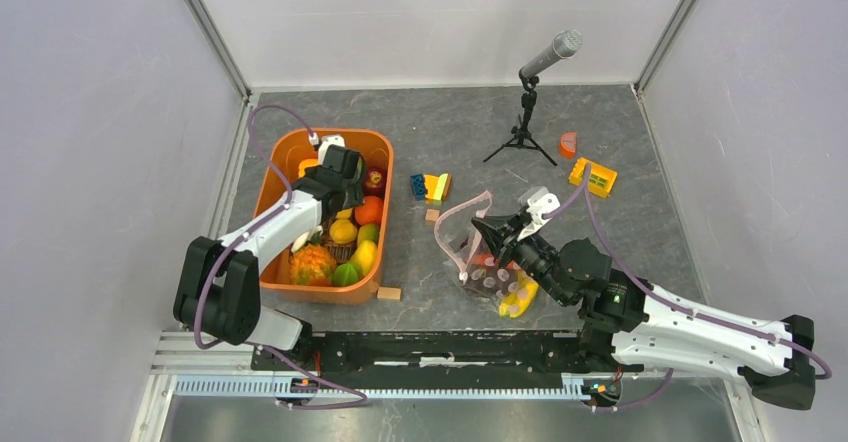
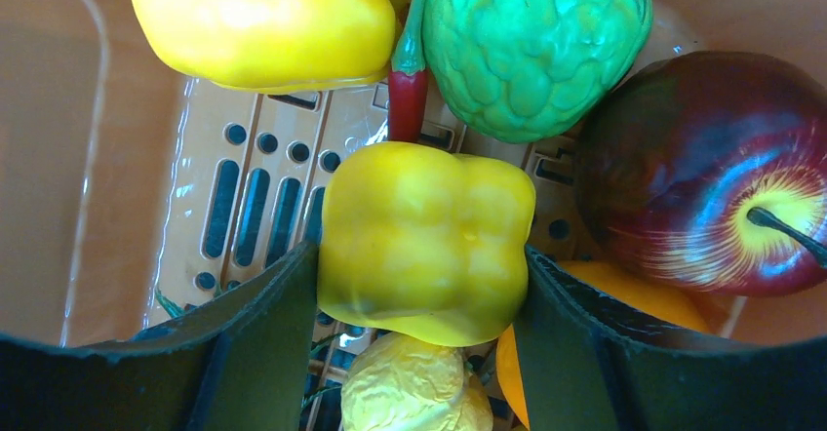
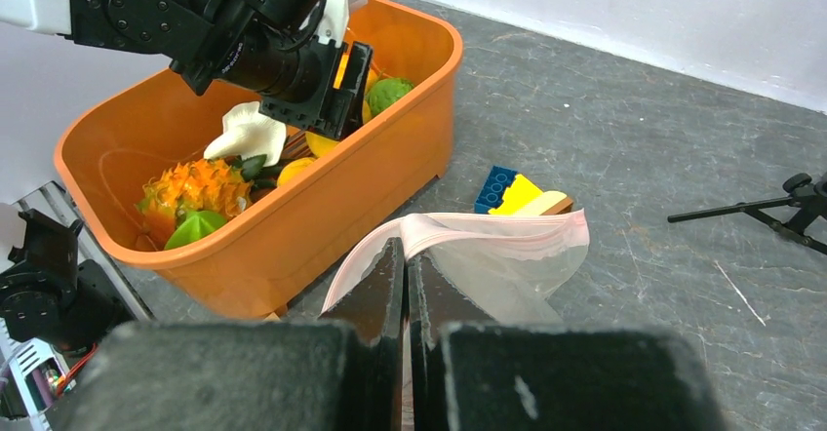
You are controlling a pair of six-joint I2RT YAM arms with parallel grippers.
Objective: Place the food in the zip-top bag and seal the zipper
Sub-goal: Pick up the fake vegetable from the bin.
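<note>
My left gripper (image 2: 421, 253) reaches down into the orange tub (image 1: 379, 217), its fingers pressing both sides of a yellow pepper (image 2: 424, 241). Around it lie more food: another yellow pepper (image 2: 263, 21), a green knobbly fruit (image 2: 531, 46), a red apple (image 2: 712, 173) and a pineapple (image 1: 312, 262). My right gripper (image 3: 405, 255) is shut on the pink zipper (image 3: 488, 224) edge of the zip-top bag (image 3: 507, 275), holding the mouth up and open. The bag (image 1: 478, 257) holds some reddish pieces, and a banana (image 1: 517, 297) lies at its near side.
A microphone on a tripod (image 1: 530, 92) stands at the back. Coloured blocks (image 1: 432, 186) lie between tub and bag, and yellow blocks (image 1: 593, 175) and an orange piece (image 1: 568, 143) sit at the back right. Small wooden blocks (image 1: 389, 293) rest near the tub.
</note>
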